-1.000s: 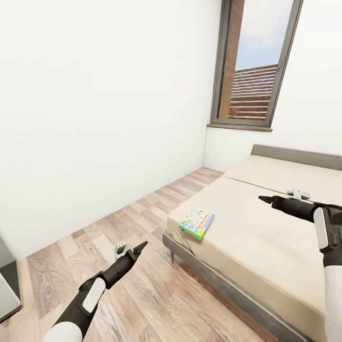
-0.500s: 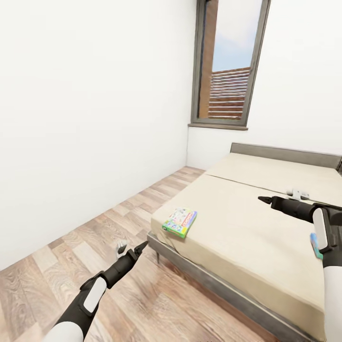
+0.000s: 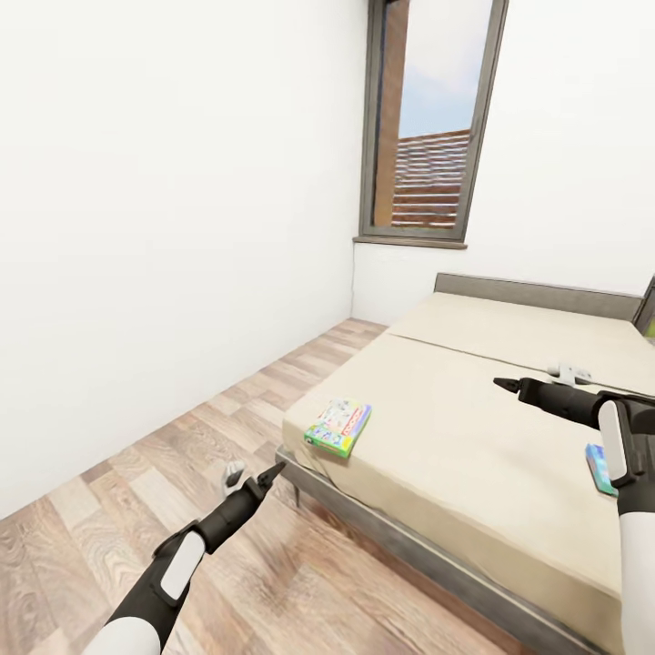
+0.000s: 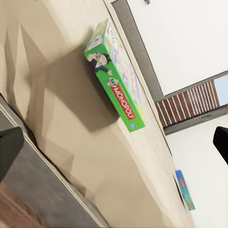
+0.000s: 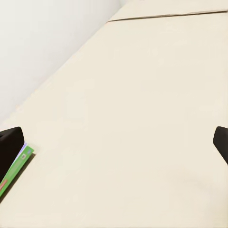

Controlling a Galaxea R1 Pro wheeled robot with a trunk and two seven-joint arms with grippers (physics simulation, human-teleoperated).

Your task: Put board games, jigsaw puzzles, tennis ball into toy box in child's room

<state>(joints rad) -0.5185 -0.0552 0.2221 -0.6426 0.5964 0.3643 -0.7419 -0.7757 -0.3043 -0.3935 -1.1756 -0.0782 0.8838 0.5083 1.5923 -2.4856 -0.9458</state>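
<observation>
Approaching bed (image 3: 473, 428); both hands, left (image 3: 247, 477) and right (image 3: 537, 383), spread, empty. Next: near-corner game (image 3: 338, 428), left hand closer.

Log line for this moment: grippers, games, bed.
left gripper: open, empty | right gripper: open, empty | green game: bed corner | second game: bed, by right arm
</observation>
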